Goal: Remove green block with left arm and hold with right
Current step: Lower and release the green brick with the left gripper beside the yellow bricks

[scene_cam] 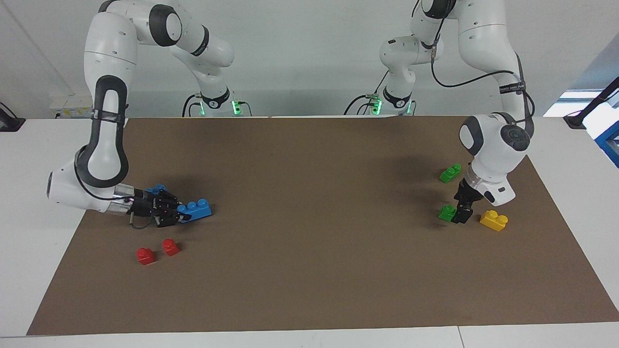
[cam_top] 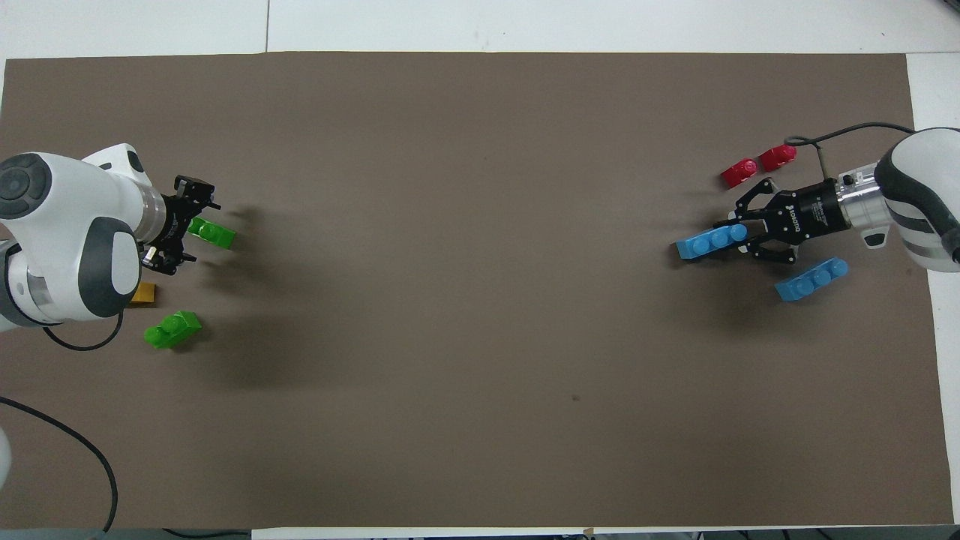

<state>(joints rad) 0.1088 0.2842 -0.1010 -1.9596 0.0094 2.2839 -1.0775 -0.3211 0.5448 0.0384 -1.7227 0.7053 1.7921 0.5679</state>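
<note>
Tabletop covered by a brown mat [scene_cam: 309, 270], seen from across the table, with two white robot arms entering from the top of the frame.

Nearest the robots, at the right of the facing view, a slim green brick [scene_cam: 450, 172] lies alone on the mat. Close beside it the left arm [scene_cam: 493, 150] bends down steeply. At about the same depth on the left of that view, a blue brick [scene_cam: 155, 188] lies flat, mostly hidden by the right arm's wrist.

A little farther out, the left gripper [scene_cam: 462, 211] points down at the mat in the right middle of the facing view. Its fingers are spread apart and hold nothing. From overhead they stand one on each side of the green block [cam_top: 214, 234], which sits in the upper left of that view. In the facing view the green block rests on the mat just beside the black fingers – whether a finger touches it is hard to make out. A yellow brick [scene_cam: 493, 220] lies near it, toward the mat's edge.

In the left middle of the facing view, the right arm [scene_cam: 104, 145] reaches low and nearly level. The right gripper [scene_cam: 183, 217] is clamped on one end of a second blue three-stud brick [scene_cam: 197, 209], which sticks out toward the table's centre.

Farthest from the robots, in the lower left of the facing view – two small red blocks [scene_cam: 145, 256] sit side by side on the mat, apart from the gripper.
</note>
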